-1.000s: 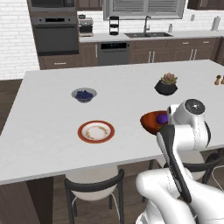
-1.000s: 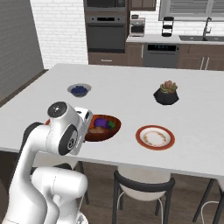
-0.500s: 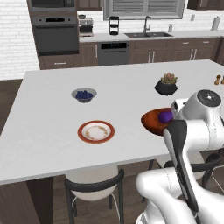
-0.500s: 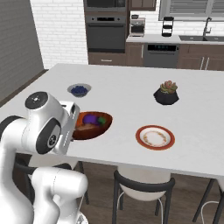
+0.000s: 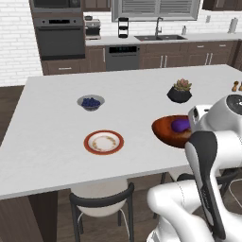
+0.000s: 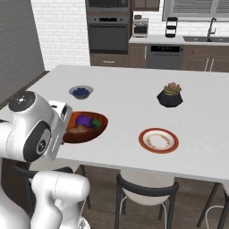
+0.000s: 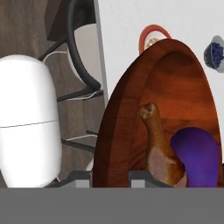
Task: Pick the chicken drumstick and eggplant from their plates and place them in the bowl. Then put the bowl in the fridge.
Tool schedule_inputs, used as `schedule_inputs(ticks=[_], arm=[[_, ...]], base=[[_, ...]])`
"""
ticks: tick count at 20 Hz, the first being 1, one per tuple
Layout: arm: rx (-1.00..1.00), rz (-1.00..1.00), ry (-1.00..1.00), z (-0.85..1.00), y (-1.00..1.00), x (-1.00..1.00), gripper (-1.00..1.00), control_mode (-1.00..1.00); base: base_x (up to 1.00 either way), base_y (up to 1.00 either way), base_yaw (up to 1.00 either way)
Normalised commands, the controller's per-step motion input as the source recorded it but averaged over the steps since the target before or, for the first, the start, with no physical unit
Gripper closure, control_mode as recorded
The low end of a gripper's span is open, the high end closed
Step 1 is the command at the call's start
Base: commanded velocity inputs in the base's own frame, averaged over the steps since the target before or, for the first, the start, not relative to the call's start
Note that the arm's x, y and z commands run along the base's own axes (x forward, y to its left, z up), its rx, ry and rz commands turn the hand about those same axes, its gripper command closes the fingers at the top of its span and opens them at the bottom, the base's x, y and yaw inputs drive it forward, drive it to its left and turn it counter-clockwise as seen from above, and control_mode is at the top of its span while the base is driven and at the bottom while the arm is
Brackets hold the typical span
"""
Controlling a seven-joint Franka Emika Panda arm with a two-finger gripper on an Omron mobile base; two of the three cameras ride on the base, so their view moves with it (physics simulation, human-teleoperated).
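Note:
My gripper [image 7: 110, 176] is shut on the near rim of the reddish-brown bowl [image 7: 131, 109], one fingertip on each side of the rim. The bowl [image 5: 166, 133] [image 6: 91, 130] hangs tilted over the counter's near edge, right by the arm's hand. Inside it lie the golden-brown chicken drumstick [image 7: 158, 146] [image 6: 78, 130] and the dark-purple eggplant [image 7: 195, 151] [image 5: 179, 125] [image 6: 82, 120]. A red-rimmed plate [image 5: 104, 142] [image 6: 158, 140] [image 7: 149, 35] sits bare on the white counter. The fridge is out of view.
A small grey bowl of blue berries [image 5: 90, 102] [image 6: 81, 92] [image 7: 216, 51] and a dark pot with a succulent [image 5: 179, 92] [image 6: 170, 96] stand farther back on the island. A stool [image 5: 101, 208] [image 6: 147, 194] is tucked under the near edge. Oven and sink line the back wall.
The arm has lifted the bowl and drawn it back toward the robot's body, with the grip unchanged. Plate, berry bowl and plant have stayed put.

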Motion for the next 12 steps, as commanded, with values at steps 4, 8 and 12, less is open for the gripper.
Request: schedule_inputs(ticks=[4, 8, 12], arm=[[0.06, 0.00, -0.14, -0.30, 0.01, 0.00, 1.00, -1.00], [0.00, 0.00, 0.00, -0.10, 0.01, 0.00, 1.00, -1.00], [0.00, 0.00, 0.00, 0.00, 0.00, 0.00, 1.00, -1.00]], base=[[0.00, 0.00, 0.00], [0.00, 0.00, 0.00], [0.00, 0.00, 0.00]])
